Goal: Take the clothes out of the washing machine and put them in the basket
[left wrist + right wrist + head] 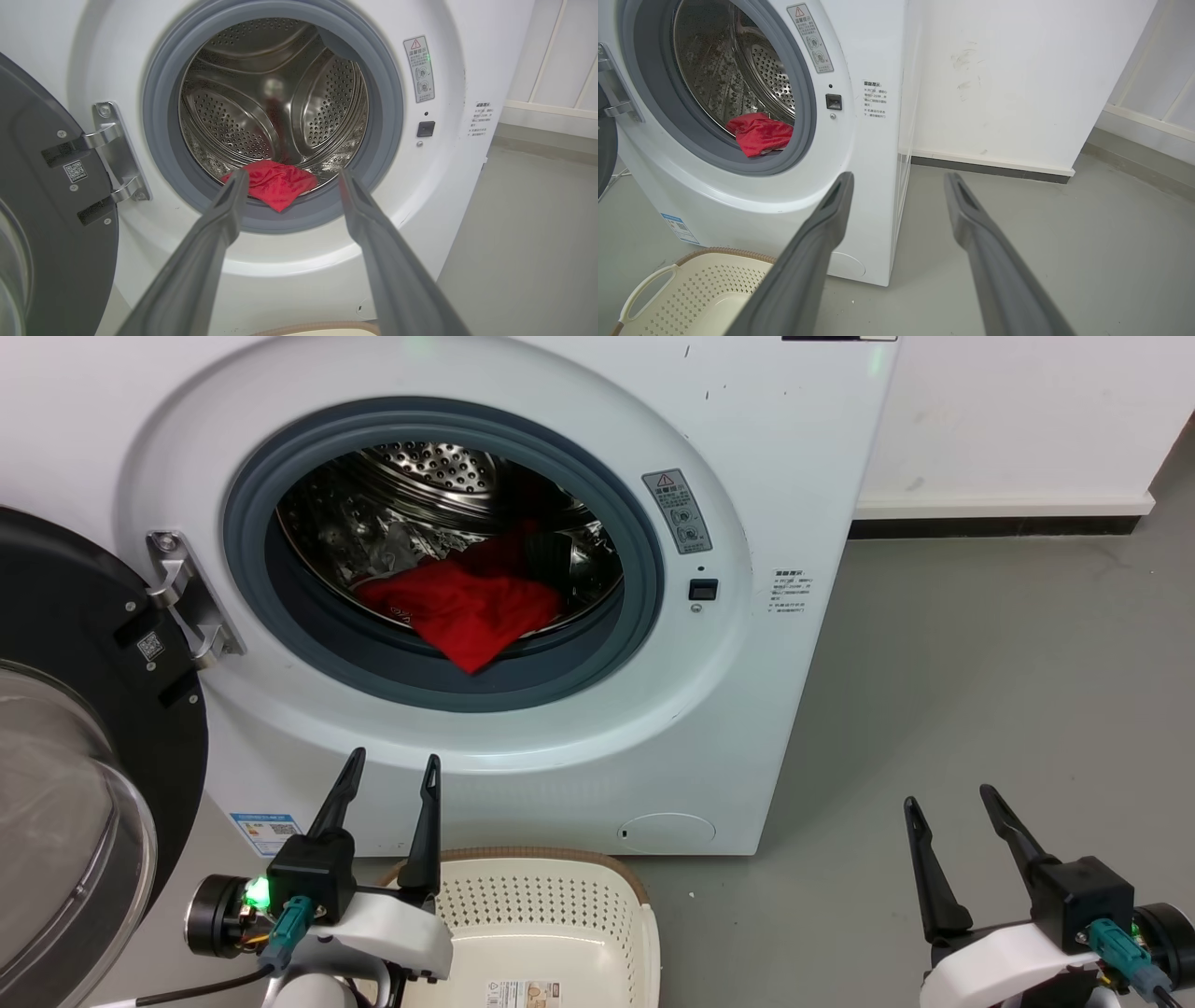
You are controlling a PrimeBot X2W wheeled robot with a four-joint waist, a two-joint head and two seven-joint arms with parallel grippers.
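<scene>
While the red garment lies in the drum at frame centre, one corner over the grey seal, both grippers, left and right, wait low with jaws spread, the basket ready beneath the washer.

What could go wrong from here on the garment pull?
1. Only a corner of the clothes hangs over the grey seal; a shallow pinch there may slip.
2. The open door and hinge sit left of the left gripper; reaching in could clip them.
3. The basket sits partly under the left arm, so a drop might miss it.
</scene>
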